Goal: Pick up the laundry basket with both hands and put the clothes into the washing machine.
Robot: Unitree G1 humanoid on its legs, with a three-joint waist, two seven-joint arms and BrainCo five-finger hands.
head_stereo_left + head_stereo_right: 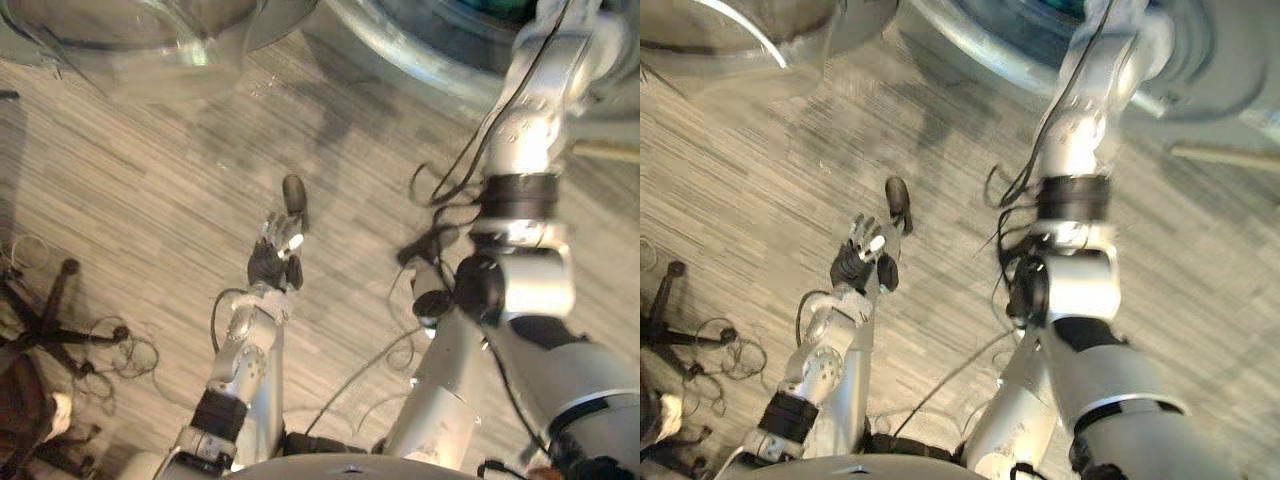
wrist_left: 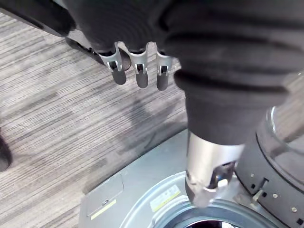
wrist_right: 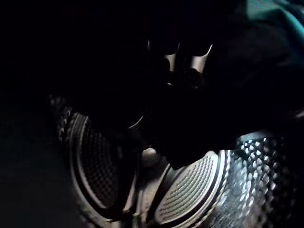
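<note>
Reaching inside the drum [image 3: 190, 185], right hand [image 3: 187, 58] unreadable in darkness; left hand [image 1: 277, 252] hangs spread; teal cloth [image 3: 278, 21] looks soft, light, probably pinchable anywhere.

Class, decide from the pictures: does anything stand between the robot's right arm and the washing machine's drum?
Nothing visible does. The glass door is swung open, and the right arm reaches through the washing machine's opening. The right wrist view shows the drum wall, with teal cloth near it.
</note>
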